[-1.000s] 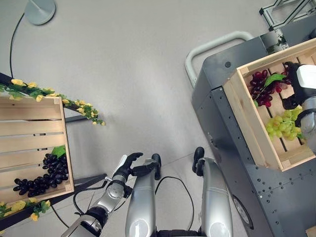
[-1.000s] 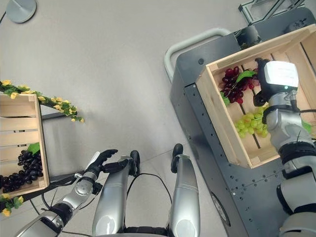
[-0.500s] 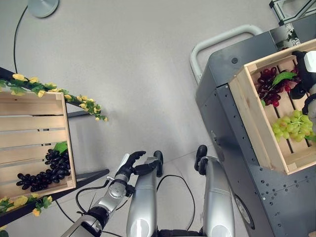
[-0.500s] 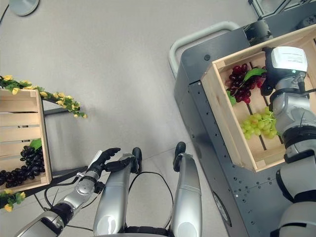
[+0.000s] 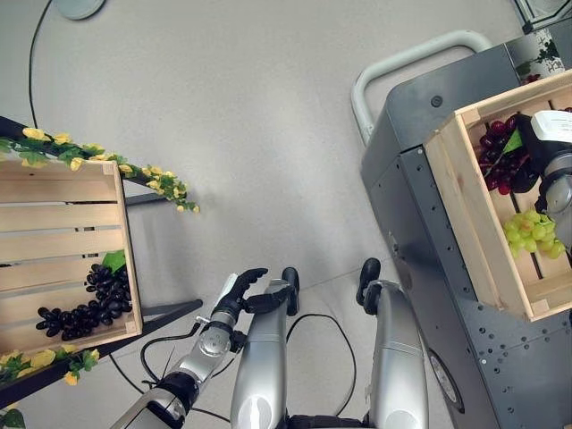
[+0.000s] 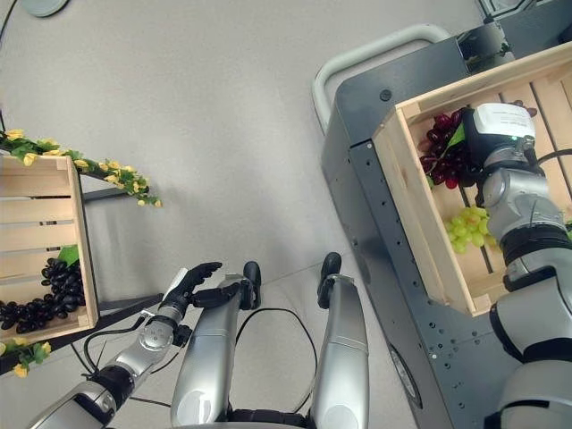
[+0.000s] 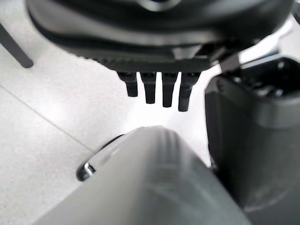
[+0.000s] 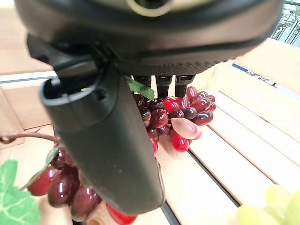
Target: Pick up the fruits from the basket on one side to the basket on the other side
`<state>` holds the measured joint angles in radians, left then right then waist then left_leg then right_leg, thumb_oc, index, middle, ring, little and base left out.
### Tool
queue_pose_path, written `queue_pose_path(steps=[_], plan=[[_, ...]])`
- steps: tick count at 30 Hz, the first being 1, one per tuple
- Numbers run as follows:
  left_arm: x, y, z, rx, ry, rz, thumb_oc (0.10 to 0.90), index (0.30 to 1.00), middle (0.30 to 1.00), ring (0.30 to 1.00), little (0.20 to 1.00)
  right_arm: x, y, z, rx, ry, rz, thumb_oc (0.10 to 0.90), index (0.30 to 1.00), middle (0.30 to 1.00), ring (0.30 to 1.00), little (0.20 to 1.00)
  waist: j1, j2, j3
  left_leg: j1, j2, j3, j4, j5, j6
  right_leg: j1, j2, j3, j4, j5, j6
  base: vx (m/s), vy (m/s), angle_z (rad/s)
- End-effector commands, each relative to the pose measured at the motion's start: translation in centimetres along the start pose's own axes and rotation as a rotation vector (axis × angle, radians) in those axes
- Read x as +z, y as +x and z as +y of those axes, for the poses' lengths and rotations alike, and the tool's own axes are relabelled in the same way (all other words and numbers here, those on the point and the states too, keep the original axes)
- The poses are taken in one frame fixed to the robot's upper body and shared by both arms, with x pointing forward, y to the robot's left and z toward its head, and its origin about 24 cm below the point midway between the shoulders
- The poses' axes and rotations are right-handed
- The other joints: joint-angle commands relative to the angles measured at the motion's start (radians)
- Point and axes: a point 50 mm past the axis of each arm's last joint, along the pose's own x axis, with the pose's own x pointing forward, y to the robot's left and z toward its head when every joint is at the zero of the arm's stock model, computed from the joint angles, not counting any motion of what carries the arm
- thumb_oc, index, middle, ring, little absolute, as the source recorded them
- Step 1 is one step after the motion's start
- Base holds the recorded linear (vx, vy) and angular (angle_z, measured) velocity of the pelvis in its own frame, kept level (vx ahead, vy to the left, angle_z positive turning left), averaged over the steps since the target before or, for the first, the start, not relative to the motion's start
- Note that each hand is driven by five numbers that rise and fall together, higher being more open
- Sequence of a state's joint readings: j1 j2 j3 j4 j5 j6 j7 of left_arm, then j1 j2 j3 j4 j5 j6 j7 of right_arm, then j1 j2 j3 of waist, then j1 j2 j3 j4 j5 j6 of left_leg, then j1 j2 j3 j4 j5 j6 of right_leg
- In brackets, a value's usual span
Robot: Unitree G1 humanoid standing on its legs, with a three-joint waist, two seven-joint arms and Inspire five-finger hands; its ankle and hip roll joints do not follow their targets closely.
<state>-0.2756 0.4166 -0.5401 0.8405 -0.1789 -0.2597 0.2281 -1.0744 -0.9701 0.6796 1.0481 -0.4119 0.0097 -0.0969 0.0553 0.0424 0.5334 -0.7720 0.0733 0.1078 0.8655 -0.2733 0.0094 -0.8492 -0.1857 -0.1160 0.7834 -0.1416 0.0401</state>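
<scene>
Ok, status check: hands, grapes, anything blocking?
Right hand open over red grapes in right crate, not gripping. Left hand idle, open, low. Green grapes alongside. Black grapes in left crate. Nothing blocking.

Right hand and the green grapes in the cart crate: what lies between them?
Nothing: in the right eye view the right hand is over the red grapes, and bare slats separate it from the green grapes.

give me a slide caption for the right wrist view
Right robot hand reaching over red grapes in a wooden crate, green grapes nearby.
</scene>
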Motion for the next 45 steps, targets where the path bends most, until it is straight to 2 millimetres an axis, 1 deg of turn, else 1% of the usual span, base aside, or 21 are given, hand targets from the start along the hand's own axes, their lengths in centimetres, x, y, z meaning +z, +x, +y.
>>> queue_pose_path(steps=[1,5,7,8,10,14,19,21,24,25,28,30,34,35,38,39,40,41,42,43,45], plan=[[0.1,-0.9,-0.1,-0.003,-0.049,-0.06,0.8,0.9,0.9,0.9,0.9,-1.1,0.2,-3.0,-0.079,0.086,0.017,0.8,0.9,0.9,0.9,0.9,0.004,0.038,-0.013,-0.025,-0.051,0.0,-0.018,0.03,0.031,0.029,0.018,-0.05,0.049,-0.011,-0.04,-0.03,0.013,0.01],[0.5,-0.8,-0.3,0.001,-0.073,-0.077,0.8,0.9,0.9,0.9,0.9,0.1,0.4,-2.6,-0.015,0.042,-0.016,0.8,0.9,0.9,0.9,0.9,0.005,0.045,-0.013,-0.025,-0.058,0.002,-0.038,0.038,0.029,0.021,0.024,-0.048,0.042,-0.007,-0.04,-0.04,0.017,0.01],[0.7,-0.8,-0.3,0.003,-0.08,-0.087,0.8,0.9,0.9,0.9,0.9,0.2,0.5,-2.4,0.021,0.035,-0.008,0.4,0.3,0.3,0.3,0.3,0.006,0.047,-0.013,-0.031,-0.059,0.003,-0.042,0.04,0.03,0.016,0.025,-0.047,0.04,-0.007,-0.042,-0.05,0.012,0.0],[0.8,-0.8,-0.3,0.002,-0.082,-0.093,0.8,0.9,0.9,0.9,0.9,0.3,0.5,-2.1,0.065,0.029,-0.001,0.4,0.3,0.3,0.3,0.3,0.008,0.049,-0.013,-0.032,-0.061,0.003,-0.044,0.042,0.03,0.015,0.026,-0.047,0.039,-0.007,-0.043,-0.05,0.005,0.0],[0.9,-0.9,-0.2,0.002,-0.081,-0.099,0.8,0.9,0.9,0.9,0.9,0.0,0.5,-1.7,0.076,0.035,0.015,0.4,0.3,0.3,0.3,0.3,0.008,0.049,-0.013,-0.032,-0.061,0.002,-0.045,0.045,0.03,0.014,0.028,-0.047,0.039,-0.005,-0.044,-0.04,0.001,0.01],[1.1,-0.8,-0.1,0.005,-0.079,-0.119,0.8,0.9,0.9,0.9,0.9,-0.4,0.5,-2.0,-0.01,0.056,0.046,0.4,0.3,0.3,0.3,0.3,0.012,0.05,-0.013,-0.028,-0.066,-0.003,-0.046,0.046,0.032,0.019,0.036,-0.045,0.04,-0.005,-0.047,-0.05,0.006,0.03],[1.2,-1.0,-0.1,0.023,-0.078,-0.134,0.8,0.9,0.9,0.9,0.9,-1.2,0.3,-2.5,-0.103,0.082,0.069,0.4,0.3,0.3,0.3,0.3,0.008,0.038,-0.013,0.01,-0.067,-0.002,-0.053,0.041,0.034,0.061,0.045,-0.049,0.021,-0.004,-0.045,-0.06,0.025,0.02],[1.0,-1.1,-0.1,0.024,-0.076,-0.126,0.8,0.9,0.9,0.9,0.9,-1.7,0.1,-2.1,-0.106,0.088,0.079,0.4,0.3,0.3,0.3,0.3,0.004,0.028,-0.013,0.044,-0.063,0.002,-0.06,0.035,0.034,0.094,0.047,-0.05,0.015,-0.009,-0.045,-0.04,0.036,0.01],[0.8,-1.1,-0.1,0.021,-0.071,-0.122,0.8,0.9,0.9,0.9,0.9,-2.1,0.0,-2.0,-0.112,0.092,0.089,0.4,0.3,0.3,0.3,0.3,0.002,0.022,-0.013,0.066,-0.062,0.004,-0.063,0.031,0.034,0.116,0.048,-0.049,0.013,-0.014,-0.046,-0.02,0.023,-0.01],[0.6,-1.2,-0.1,0.016,-0.063,-0.116,0.8,0.9,0.9,0.9,0.9,-2.4,-0.2,-1.7,-0.123,0.101,0.096,0.4,0.3,0.3,0.3,0.3,0.001,0.011,-0.013,0.102,-0.055,0.008,-0.066,0.025,0.035,0.152,0.049,-0.048,0.008,-0.02,-0.046,-0.03,0.031,-0.02],[0.3,-1.2,0.0,0.009,-0.054,-0.101,0.8,0.9,0.9,0.9,0.9,-3.2,-0.5,-1.5,-0.14,0.128,0.107,0.4,0.3,0.3,0.3,0.3,-0.001,-0.008,-0.019,0.159,-0.039,0.016,-0.071,0.016,0.037,0.209,0.045,-0.049,0.0,-0.03,-0.046,-0.02,0.033,-0.04],[0.0,-1.4,-0.2,0.002,-0.054,-0.093,0.8,0.9,0.9,0.9,0.9,-3.6,-0.7,-1.2,-0.157,0.146,0.112,0.4,0.3,0.3,0.3,0.3,-0.005,-0.019,-0.033,0.188,-0.029,0.022,-0.078,0.013,0.035,0.237,0.043,-0.051,-0.007,-0.035,-0.046,0.0,0.037,-0.04],[-0.5,-1.7,-0.7,-0.03,-0.082,-0.066,0.8,0.9,0.9,0.9,0.9,-4.8,-1.5,-0.5,-0.199,0.232,0.132,0.4,0.3,0.3,0.3,0.3,-0.016,-0.045,-0.073,0.277,-0.006,0.035,-0.113,0.009,0.029,0.324,0.037,-0.048,-0.05,-0.038,-0.044,0.05,0.044,-0.05],[-0.9,-1.9,-0.9,-0.047,-0.117,-0.05,0.8,0.9,0.9,0.9,0.9,-5.3,-1.8,-0.2,-0.22,0.295,0.14,0.4,0.3,0.3,0.3,0.3,-0.022,-0.056,-0.094,0.317,-0.001,0.039,-0.135,0.01,0.026,0.363,0.036,-0.047,-0.077,-0.036,-0.042,0.07,0.051,-0.09],[-0.8,-2.1,-1.2,-0.09,-0.164,-0.054,0.8,0.9,0.9,0.9,0.9,-5.8,-2.4,0.7,-0.234,0.365,0.141,0.4,0.3,0.3,0.3,0.3,-0.033,-0.074,-0.127,0.393,0.005,0.054,-0.191,0.016,0.019,0.436,0.039,-0.043,-0.141,-0.028,-0.035,0.06,0.045,-0.09],[-0.8,-2.1,-1.2,-0.097,-0.168,-0.054,0.8,0.9,0.9,0.9,0.9,-5.8,-2.5,0.8,-0.231,0.368,0.141,0.4,0.3,0.3,0.3,0.3,-0.033,-0.077,-0.132,0.404,0.005,0.056,-0.201,0.018,0.018,0.447,0.039,-0.042,-0.151,-0.026,-0.033,0.07,0.038,-0.12],[-0.7,-2.2,-1.4,-0.12,-0.18,-0.06,0.8,0.9,0.9,0.9,0.9,-5.9,-2.7,1.0,-0.229,0.384,0.135,0.4,0.3,0.3,0.3,0.3,-0.038,-0.083,-0.148,0.434,0.005,0.063,-0.229,0.023,0.014,0.478,0.041,-0.043,-0.185,-0.02,-0.03,0.04,0.046,-0.15],[-0.2,-2.3,-1.7,-0.153,-0.192,-0.09,0.8,0.9,0.9,0.9,0.9,-6.0,-2.9,1.2,-0.233,0.411,0.123,0.4,0.3,0.3,0.3,0.3,-0.045,-0.094,-0.17,0.464,0.004,0.076,-0.279,0.059,0.016,0.509,0.041,-0.046,-0.243,0.016,-0.035,0.04,0.047,-0.16],[-0.1,-2.3,-1.8,-0.157,-0.191,-0.095,0.8,0.9,0.9,0.9,0.9,-6.0,-3.0,1.3,-0.23,0.415,0.12,0.4,0.3,0.3,0.3,0.3,-0.046,-0.096,-0.176,0.476,0.004,0.079,-0.291,0.061,0.015,0.521,0.041,-0.045,-0.256,0.018,-0.034,0.06,0.067,-0.08],[0.6,-2.3,-2.0,-0.18,-0.199,-0.128,0.8,0.9,0.9,0.9,0.9,-5.9,-3.2,1.5,-0.218,0.451,0.106,0.4,0.3,0.3,0.3,0.3,-0.054,-0.103,-0.206,0.528,0.003,0.09,-0.346,0.07,0.008,0.57,0.045,-0.04,-0.316,0.031,-0.027,0.12,0.067,-0.02],[1.3,-2.3,-2.2,-0.202,-0.213,-0.155,0.8,0.9,0.9,0.9,0.9,-5.9,-3.4,1.8,-0.201,0.493,0.096,0.4,0.3,0.3,0.3,0.3,-0.061,-0.108,-0.229,0.571,0.0,0.098,-0.39,0.08,0.004,0.613,0.048,-0.037,-0.363,0.041,-0.022,0.11,0.058,-0.1]])
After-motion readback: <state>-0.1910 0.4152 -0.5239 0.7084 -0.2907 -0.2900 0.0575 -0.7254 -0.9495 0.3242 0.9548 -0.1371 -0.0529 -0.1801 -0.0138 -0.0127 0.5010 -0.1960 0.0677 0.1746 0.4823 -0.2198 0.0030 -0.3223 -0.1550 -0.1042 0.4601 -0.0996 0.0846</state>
